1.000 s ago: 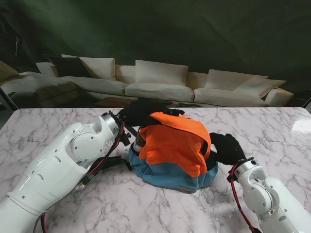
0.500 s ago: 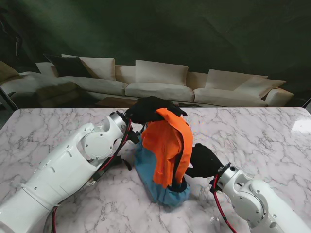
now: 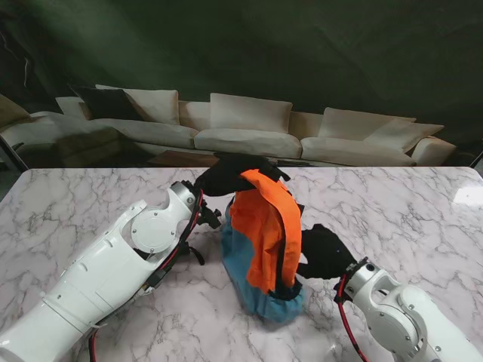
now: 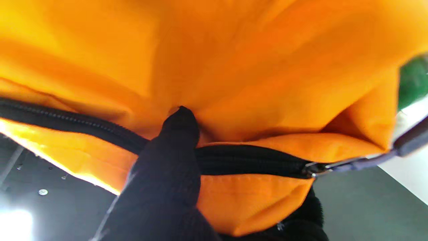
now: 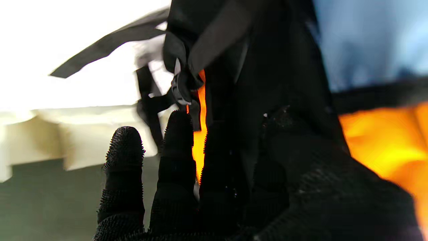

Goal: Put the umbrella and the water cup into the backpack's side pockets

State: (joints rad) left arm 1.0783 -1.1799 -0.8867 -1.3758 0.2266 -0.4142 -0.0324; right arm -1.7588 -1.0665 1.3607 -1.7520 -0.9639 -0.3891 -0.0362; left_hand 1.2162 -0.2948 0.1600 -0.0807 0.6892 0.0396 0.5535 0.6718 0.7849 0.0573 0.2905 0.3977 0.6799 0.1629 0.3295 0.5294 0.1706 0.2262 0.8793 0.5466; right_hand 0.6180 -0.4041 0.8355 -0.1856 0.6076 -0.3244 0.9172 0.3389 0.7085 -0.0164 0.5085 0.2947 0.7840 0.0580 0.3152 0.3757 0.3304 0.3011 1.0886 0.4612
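Observation:
The orange and blue backpack (image 3: 260, 234) stands nearly upright on its blue base at the middle of the marble table (image 3: 407, 204). My left hand (image 3: 230, 173), in a black glove, is shut on the backpack's top edge; in the left wrist view one finger (image 4: 174, 160) presses into the orange fabric (image 4: 234, 67) across the black zipper (image 4: 250, 164). My right hand (image 3: 321, 253) lies against the backpack's right side with its fingers (image 5: 123, 157) straight beside the black straps and a buckle (image 5: 180, 87). The black umbrella shows partly on the table by my left arm; no water cup shows in any view.
The umbrella's black loop lies on the table by my left arm (image 3: 128, 249). Beyond the table's far edge stands a white sofa (image 3: 249, 128). My right forearm (image 3: 400, 317) rests low at the near right corner.
The backpack has gone from leaning a little to standing a bit more upright. My left hand rose and moved right with its top edge, and my right hand slid in against its right side.

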